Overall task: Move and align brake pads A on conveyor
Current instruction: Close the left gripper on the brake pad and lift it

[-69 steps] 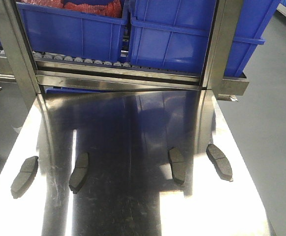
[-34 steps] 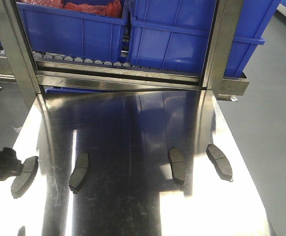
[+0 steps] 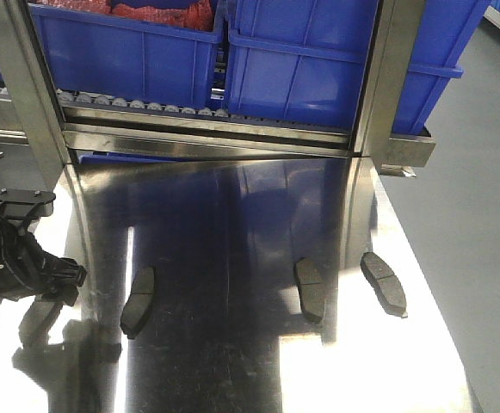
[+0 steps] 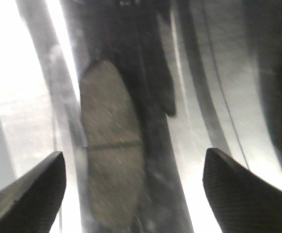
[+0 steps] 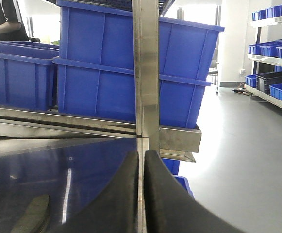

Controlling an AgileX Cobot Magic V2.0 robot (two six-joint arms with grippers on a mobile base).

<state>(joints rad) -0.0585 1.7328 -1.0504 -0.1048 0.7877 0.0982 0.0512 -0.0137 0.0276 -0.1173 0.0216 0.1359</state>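
Note:
Four grey-brown brake pads lie in a row on the shiny steel table (image 3: 232,370): one at far left (image 3: 36,317), one left of centre (image 3: 138,301), one right of centre (image 3: 309,290), one at the right (image 3: 384,283). My left gripper (image 3: 56,288) hangs over the far-left pad and partly hides it. In the left wrist view that pad (image 4: 111,150) lies lengthwise below the wide-open left gripper (image 4: 133,160), nearer the left finger. My right gripper (image 5: 144,160) is shut on nothing, low over the table, with a pad (image 5: 34,216) to its left. The conveyor is behind the table.
Large blue bins (image 3: 138,52) sit on a roller rack behind the table, between steel posts (image 3: 387,77). The table's right edge drops to grey floor (image 3: 482,224). A person (image 5: 2,19) stands far left, and shelves of blue bins (image 5: 276,48) stand far right.
My left arm has come in from the left edge and moved right over the far-left pad. The four pads have not moved.

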